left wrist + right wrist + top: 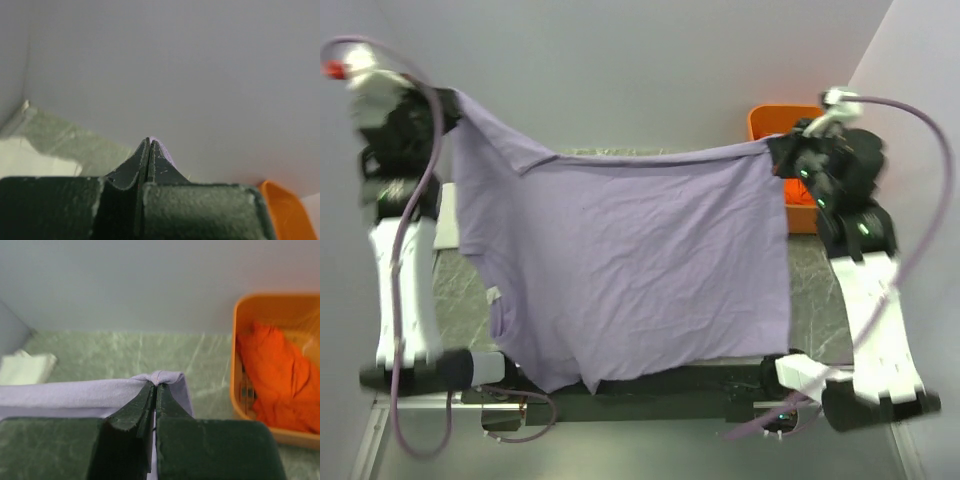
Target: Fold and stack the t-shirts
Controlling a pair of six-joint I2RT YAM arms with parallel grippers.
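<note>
In the middle of the frame, over the dark counter, a lavender t-shirt hangs spread wide. The left tool, upper left, is clamped on one corner; the right tool, upper right, on the other. Beyond, an orange t-shirt fills an orange tub. Likely step: spreading. Next, lower it flat, both tools together.

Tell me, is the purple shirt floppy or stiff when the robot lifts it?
Probably floppy: the lavender t-shirt sags and wrinkles between the left gripper and right gripper. Likely light, since two pinched corners hold it up. Pushed, it would probably bunch up, not slide.
</note>
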